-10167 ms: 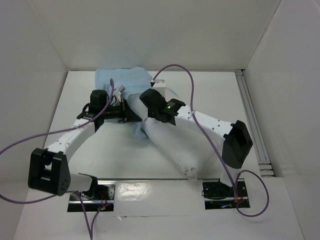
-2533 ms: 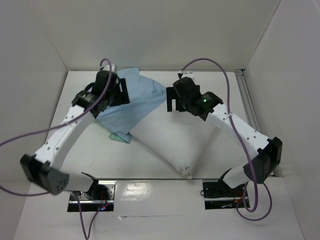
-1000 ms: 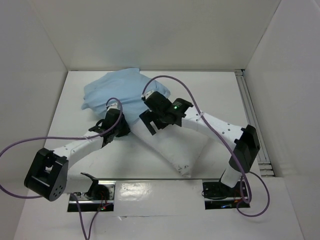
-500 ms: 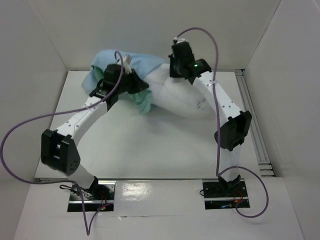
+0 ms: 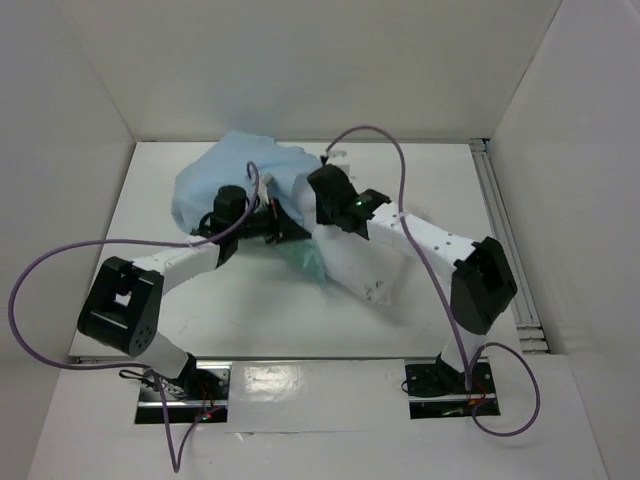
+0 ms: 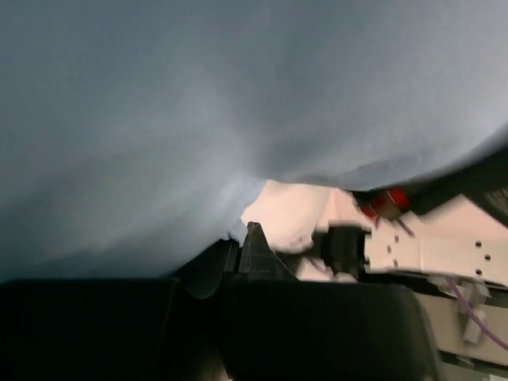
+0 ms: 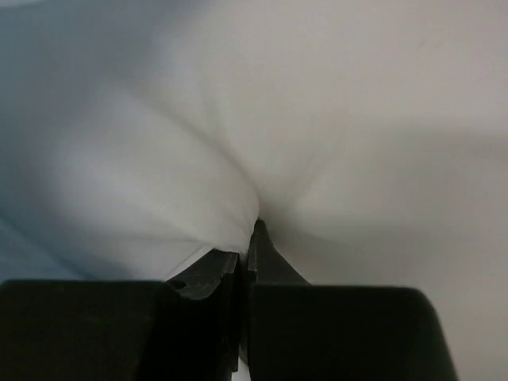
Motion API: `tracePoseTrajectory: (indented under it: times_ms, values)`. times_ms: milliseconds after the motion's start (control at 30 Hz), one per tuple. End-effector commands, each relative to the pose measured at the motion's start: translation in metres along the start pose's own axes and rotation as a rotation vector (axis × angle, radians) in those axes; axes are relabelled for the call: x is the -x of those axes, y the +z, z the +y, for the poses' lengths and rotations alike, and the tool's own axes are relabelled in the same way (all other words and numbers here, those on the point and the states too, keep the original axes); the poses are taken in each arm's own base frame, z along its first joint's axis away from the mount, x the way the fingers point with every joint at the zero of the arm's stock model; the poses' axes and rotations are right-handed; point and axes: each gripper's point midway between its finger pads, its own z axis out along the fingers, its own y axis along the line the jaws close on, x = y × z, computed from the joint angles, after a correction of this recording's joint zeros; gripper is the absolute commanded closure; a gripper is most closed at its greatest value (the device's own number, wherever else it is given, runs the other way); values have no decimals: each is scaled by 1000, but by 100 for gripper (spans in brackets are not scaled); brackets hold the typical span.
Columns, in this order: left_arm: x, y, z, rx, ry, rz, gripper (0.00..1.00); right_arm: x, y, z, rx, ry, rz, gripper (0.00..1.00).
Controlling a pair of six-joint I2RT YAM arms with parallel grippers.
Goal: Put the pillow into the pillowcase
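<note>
Arms + pillow pulled nearer since prev; L gripper pinches pillowcase taut, R gripper clamps pillow to feed in.

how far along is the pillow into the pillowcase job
Partly done: the far end of the pillow seems tucked inside the pillowcase. In hand: left gripper shut on the pillowcase's blue cloth, right gripper shut pinching the pillow. Left: the pillow's near half lies bare and needs pushing in.
</note>
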Motion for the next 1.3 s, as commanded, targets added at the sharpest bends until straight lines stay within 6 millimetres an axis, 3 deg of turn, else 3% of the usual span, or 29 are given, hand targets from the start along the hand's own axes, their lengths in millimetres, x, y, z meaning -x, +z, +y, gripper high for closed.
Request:
tracePoseTrajectory:
  times_ms: [0,133,200,233,333,367,400,433,467,500,567,600,667,700,767,800,867,900,933,967,1000,1067,1133,1167,1200,1233,1267]
  values:
    - [-34,-20,-62,-253,73,73,100,-14,16,27,94,192,-1,100]
    - [-50,-29,-39,-121,84,85,100,-5,21,30,106,191,-12,100]
    - [-46,-32,-33,-79,99,76,100,9,19,33,125,208,-38,100]
    - [-36,-31,-41,-82,122,57,100,16,20,30,122,217,-50,100]
    - [-18,-17,-44,-79,139,59,100,64,17,16,113,276,-143,100]
    - [2,-12,-69,-141,192,45,100,98,12,0,93,315,-207,100]
    - [13,-8,-81,-175,201,48,100,117,9,-9,80,325,-247,100]
    - [22,5,-80,-183,184,65,100,142,-6,-20,73,354,-306,100]
    - [46,4,-120,-269,252,54,100,171,-23,-28,81,371,-370,100]
    - [55,5,-134,-304,270,59,100,189,-33,-44,63,376,-420,100]
    - [69,-2,-163,-349,308,39,100,212,-63,-51,69,376,-489,100]
    - [69,-7,-170,-358,321,31,100,213,-72,-44,88,362,-497,100]
    - [57,-10,-164,-333,333,34,100,201,-82,-37,97,331,-485,100]
    - [41,-16,-150,-295,301,54,100,163,-68,-24,93,290,-406,100]
    - [15,-22,-132,-264,271,80,100,124,-57,-16,83,261,-340,100]
    - [-9,-22,-97,-202,213,108,100,80,-38,-17,58,231,-253,100]
    - [-35,-37,-78,-133,191,138,99,40,-38,5,123,242,-166,100]
    - [-44,-42,-68,-93,179,154,87,27,-36,15,160,239,-148,100]
    - [-46,-46,-60,-40,184,151,68,0,-37,27,194,216,-101,100]
    - [-57,-58,-52,23,200,189,32,-10,-40,39,243,203,-74,100]
    - [-56,-63,-54,42,231,189,24,-14,-43,46,268,185,-62,100]
    - [-34,-74,-66,103,352,132,17,-15,-52,54,285,147,-45,98]
    - [-13,-89,-79,194,416,80,29,-8,-58,53,271,108,-33,75]
    - [-6,-94,-80,227,443,60,40,-3,-60,50,257,79,-41,43]
    - [6,-100,-88,255,486,32,66,5,-69,42,230,70,-57,32]
    - [14,-103,-89,284,506,4,76,12,-74,36,208,61,-70,24]
    - [27,-104,-83,343,522,-36,79,26,-83,34,195,56,-100,12]
